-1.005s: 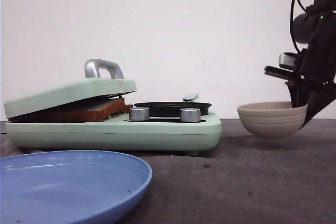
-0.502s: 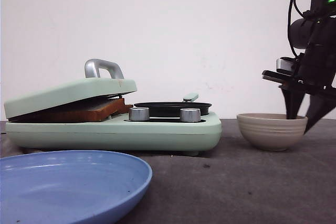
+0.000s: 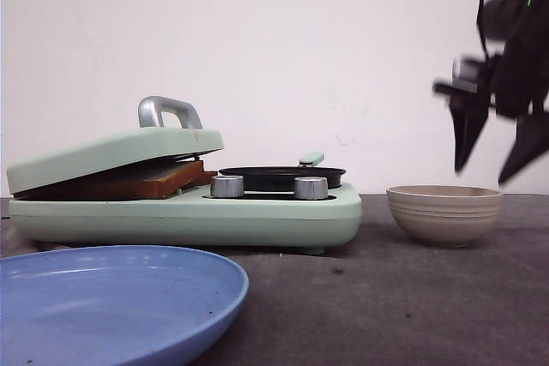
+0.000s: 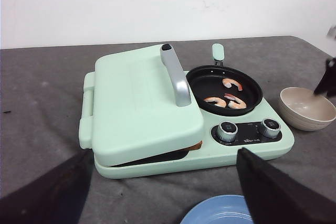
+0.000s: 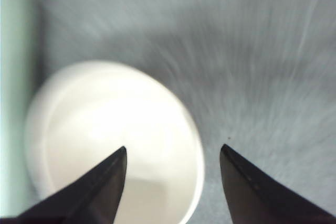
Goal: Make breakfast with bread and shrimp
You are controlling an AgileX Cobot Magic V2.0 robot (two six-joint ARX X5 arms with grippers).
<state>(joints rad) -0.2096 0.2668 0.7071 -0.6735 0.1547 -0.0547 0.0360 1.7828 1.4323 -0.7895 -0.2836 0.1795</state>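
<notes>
Shrimp in black pan, well apart from right gripper, jaws spread, above bowl.

On your dark grey bench sits a mint-green breakfast cooker with round black pan; a ribbed beige bowl stands just beside, a blue plate nearest you.

Right claw hangs raised, fingers spread (motion-blurred).
</notes>
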